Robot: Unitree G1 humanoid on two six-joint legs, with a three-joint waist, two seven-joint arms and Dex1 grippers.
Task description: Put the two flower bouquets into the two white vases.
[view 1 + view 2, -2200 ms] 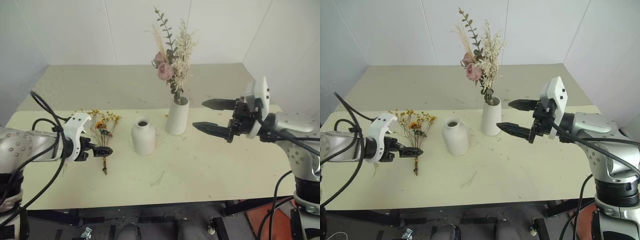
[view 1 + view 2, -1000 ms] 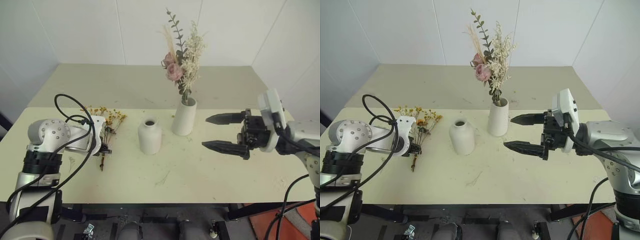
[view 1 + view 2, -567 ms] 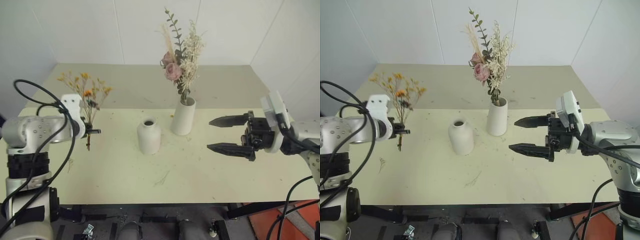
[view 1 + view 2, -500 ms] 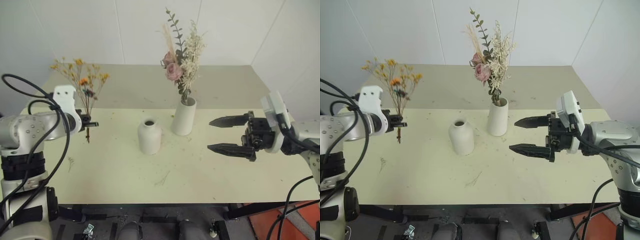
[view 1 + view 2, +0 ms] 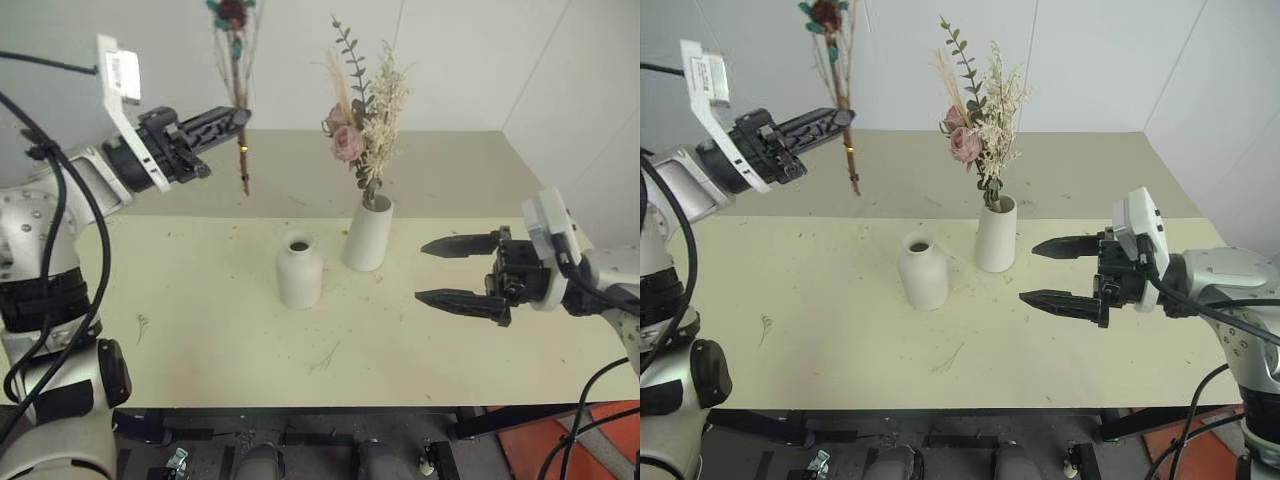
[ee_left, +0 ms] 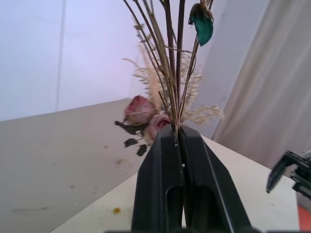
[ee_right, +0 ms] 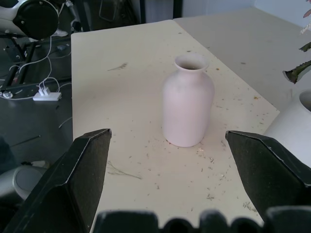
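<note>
- Gripping the thin stems of the yellow-orange bouquet (image 5: 238, 60), the left gripper (image 5: 236, 119) was raised high at the left of the scene, its fingers (image 6: 160, 184) pressed together on the stems, which hung upright with their cut ends pointing down above the far part of the table (image 5: 200, 340).
- The blooms of that bunch rose past the top edge of the head views, so their full shape could not be told; the left wrist view showed the stems rising straight out from between the closed fingers.
- The short bottle-shaped vase (image 5: 299, 271) stood upright near the table's middle, its narrow mouth empty, well below and to the right of the hanging stems.
- Just beside it, to the right and slightly farther back, the tall cylinder vase (image 5: 368, 236) stood upright and held the pink rose bouquet (image 5: 358, 125), whose leaves and cream sprigs stood up above the rim.
- The right gripper (image 5: 455, 270) hovered above the table at the right, pointing left towards the vases, its two black fingers (image 7: 87, 170) spread wide apart with nothing between them.
- In the right wrist view the short vase stood framed between those spread fingers, apart from both.
</note>
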